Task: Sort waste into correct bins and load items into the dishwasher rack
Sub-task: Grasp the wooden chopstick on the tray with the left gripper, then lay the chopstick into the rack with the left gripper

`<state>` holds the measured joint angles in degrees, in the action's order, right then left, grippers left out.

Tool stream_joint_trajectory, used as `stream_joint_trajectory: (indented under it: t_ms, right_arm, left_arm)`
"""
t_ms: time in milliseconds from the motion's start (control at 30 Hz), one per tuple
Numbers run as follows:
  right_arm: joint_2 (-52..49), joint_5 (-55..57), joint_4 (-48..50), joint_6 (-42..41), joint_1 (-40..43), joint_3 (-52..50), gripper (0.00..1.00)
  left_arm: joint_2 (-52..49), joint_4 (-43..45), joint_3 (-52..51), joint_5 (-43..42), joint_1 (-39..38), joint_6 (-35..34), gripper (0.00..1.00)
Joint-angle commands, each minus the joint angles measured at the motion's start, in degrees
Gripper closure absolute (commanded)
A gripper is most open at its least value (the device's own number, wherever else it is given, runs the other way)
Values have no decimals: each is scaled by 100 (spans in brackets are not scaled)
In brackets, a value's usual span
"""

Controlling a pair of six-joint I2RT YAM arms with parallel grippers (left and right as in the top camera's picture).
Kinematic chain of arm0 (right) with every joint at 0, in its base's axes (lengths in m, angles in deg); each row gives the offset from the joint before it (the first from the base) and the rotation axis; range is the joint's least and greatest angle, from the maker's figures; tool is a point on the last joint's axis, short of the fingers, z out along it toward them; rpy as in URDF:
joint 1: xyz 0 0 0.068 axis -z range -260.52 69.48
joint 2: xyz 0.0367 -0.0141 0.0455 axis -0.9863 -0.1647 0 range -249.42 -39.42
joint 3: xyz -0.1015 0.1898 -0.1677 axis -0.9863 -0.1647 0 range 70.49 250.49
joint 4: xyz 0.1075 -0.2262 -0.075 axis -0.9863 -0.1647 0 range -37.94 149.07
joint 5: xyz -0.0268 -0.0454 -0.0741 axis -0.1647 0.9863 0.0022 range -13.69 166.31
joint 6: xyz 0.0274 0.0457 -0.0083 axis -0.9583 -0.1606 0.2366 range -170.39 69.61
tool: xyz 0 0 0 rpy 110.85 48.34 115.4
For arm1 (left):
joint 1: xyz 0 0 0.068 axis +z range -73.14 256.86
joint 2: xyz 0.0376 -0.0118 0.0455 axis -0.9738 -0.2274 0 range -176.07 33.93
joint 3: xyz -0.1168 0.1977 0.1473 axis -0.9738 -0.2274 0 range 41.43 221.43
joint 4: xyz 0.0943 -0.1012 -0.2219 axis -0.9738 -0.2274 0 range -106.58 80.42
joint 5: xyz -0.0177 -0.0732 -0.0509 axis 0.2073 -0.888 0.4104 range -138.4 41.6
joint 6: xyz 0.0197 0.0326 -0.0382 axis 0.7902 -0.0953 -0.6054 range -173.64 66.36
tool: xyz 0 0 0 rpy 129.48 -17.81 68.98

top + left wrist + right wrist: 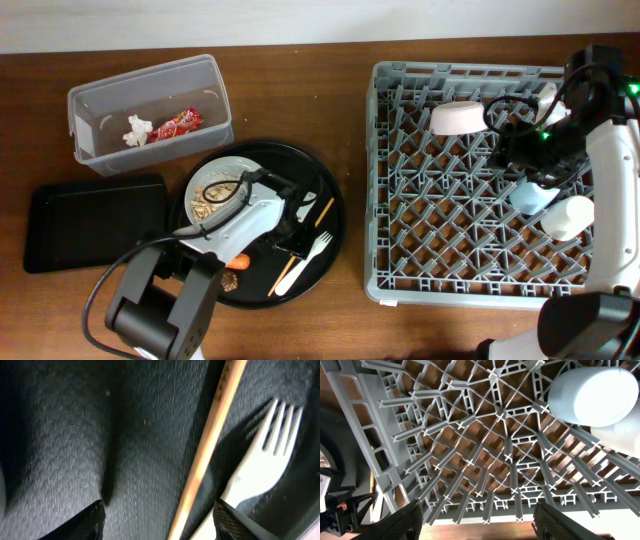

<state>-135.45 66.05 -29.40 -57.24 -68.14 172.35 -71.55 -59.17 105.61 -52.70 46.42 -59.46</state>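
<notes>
- Overhead, bins: clear tub (pixel 110 108) at the table's far left holds the red wrapper (pixel 178 124) and white tissue (pixel 137 130). The black rectangular tray (pixel 95 222) sits just in front of it.
- Overhead, round black tray (pixel 326 190): carries the grey plate (pixel 225 172) with rice scraps (pixel 207 203), the carrot (pixel 237 262), the white fork (pixel 306 261) and a wooden stick (pixel 320 215).
- Overhead, rack (pixel 376 180): cream bowl (pixel 458 117) at the far side. The light blue cup (pixel 528 196) and white cup (pixel 568 216) are side by side at the right.
- Overhead, arms: left arm (pixel 235 225) reaches over the round tray; right arm (pixel 612 200) reaches over the rack.
- Left wrist, left gripper (pixel 159 526): jaws wide apart, nothing gripped. The stick lies between the fingertips and the fork handle meets one fingertip (pixel 231 522); contact unclear.
- Right wrist, right gripper (pixel 480 522): jaws wide apart and empty above the rack lattice, both cups off to one side.
</notes>
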Motion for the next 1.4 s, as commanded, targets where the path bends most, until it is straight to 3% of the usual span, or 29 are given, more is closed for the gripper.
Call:
stream_joint_trajectory:
  t_ms: [0, 200, 400, 633, 733, 833, 867, 933, 1000, 1100, 1367]
  right_arm:
    - [59, -46, -9, 46, 2, -9, 26]
    - [59, -46, -26, 46, 2, -9, 26]
    - [59, -46, -31, 46, 2, -9, 26]
    - [59, -44, -28, 46, 2, -9, 26]
    - [52, -37, -24, 48, 2, -9, 26]
    - [52, 85, -31, 46, 2, -9, 26]
    - [52, 459, -55, -7, 20, -9, 27]
    - [55, 1412, -201, -595, 256, -7, 27]
    - [59, 1322, -225, -697, 927, -7, 50]
    - [59, 492, -308, -533, 1751, -9, 73]
    - [50, 404, -284, -411, 1611, -9, 72]
  left_arm:
    - [-50, 251, -260, -85, -33, 31, 34]
    - [-50, 262, -269, -83, -33, 33, 79]
    - [-48, 142, -243, -42, -26, 33, 99]
    - [393, -811, 1147, -173, -28, 31, 100]
    - [721, -741, 1665, -1213, -26, -63, 100]
    - [756, -103, 1650, -2887, -59, -664, 100]
    - [756, 114, 1648, -3051, -136, -868, 100]
    - [756, 411, 1648, -3049, -310, -1255, 100]
    - [756, 787, 1648, -3040, -557, -1528, 100]
    - [704, 1060, 1648, -2542, -935, -2076, 100]
    - [57, 1401, 1648, -1596, -1506, -3383, 100]
